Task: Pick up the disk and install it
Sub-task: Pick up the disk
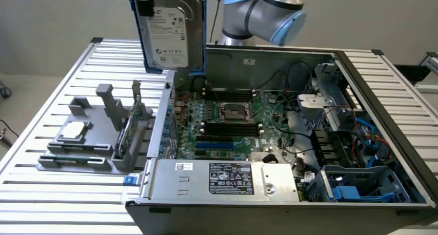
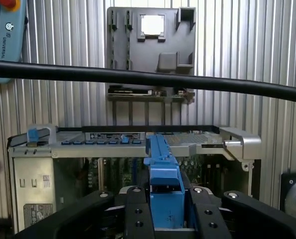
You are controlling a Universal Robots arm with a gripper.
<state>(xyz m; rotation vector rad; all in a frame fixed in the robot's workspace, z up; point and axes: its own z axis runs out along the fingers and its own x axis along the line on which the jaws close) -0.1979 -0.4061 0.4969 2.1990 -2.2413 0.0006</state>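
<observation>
The disk [image 1: 171,35], a silver-grey hard drive with a white label and a blue carrier frame, hangs upright in the air above the back left corner of the open computer case [image 1: 383,117], in the exterior view's upper left. A black finger [image 1: 142,1] clamps its top. In the wrist view my gripper [image 2: 165,211] is shut on the disk [image 2: 160,159], whose blue frame edge stands out between the two black fingers [image 2: 138,214], over the case's rim.
Inside the case lie the motherboard [image 1: 233,117], a silver power supply box [image 1: 226,178] and a blue drive bay [image 1: 356,191]. A grey fixture [image 1: 89,137] with a small silver chip [image 1: 74,130] sits beside the case. A black cable [image 2: 148,79] crosses the wrist view.
</observation>
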